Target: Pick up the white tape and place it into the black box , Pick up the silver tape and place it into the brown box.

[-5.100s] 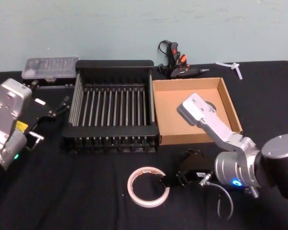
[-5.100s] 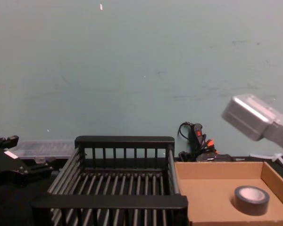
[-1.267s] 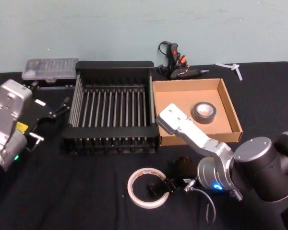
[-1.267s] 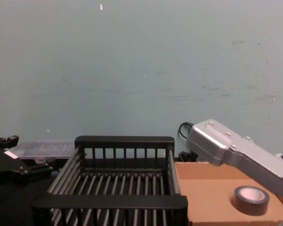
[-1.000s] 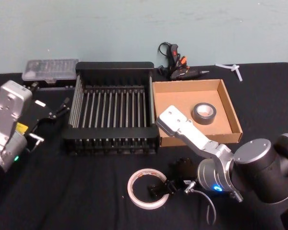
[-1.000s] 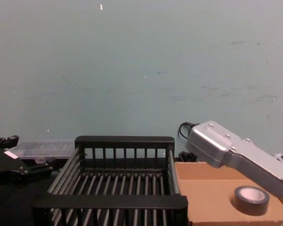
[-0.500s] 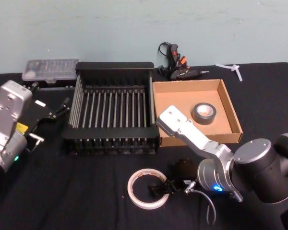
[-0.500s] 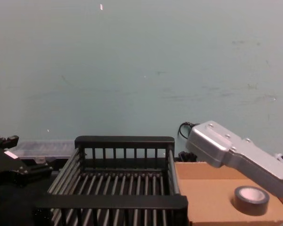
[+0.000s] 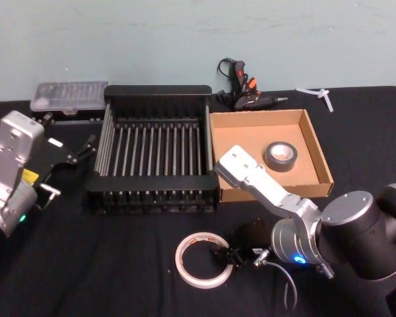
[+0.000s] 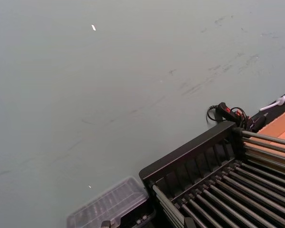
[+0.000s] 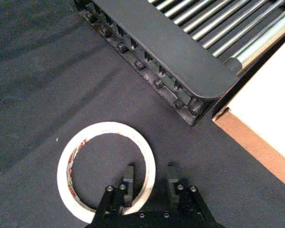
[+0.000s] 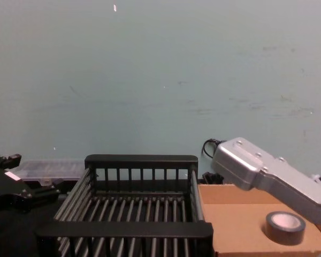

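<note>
The white tape is a thin flat ring lying on the desk in front of the black box, wide hole in the middle and little red-orange marks on the inner core. The right tool is down at the ring's right side with its two black fingers apart, one inside the hole and one outside, so the band sits between them; from the right wrist view I can't tell if they actually touch it.

The black box is a chunky plastic crate with thick solid rims, and slatted bars for the sides and floor. Right beside it on the right is the brown box, shallow tan cardboard with low walls and a flat floor. The silver tape is lying flat inside it, a dull grey roll with a pale core.

The left tool sits off to the left of the crate, black metal, and it's open.

The desk is covered in matte black cloth with a few soft creases. Behind it is a plain pale teal wall with faint scuffs. Along the back edge there's a clear plastic case and a black glue gun with orange bits and a coiled cord
</note>
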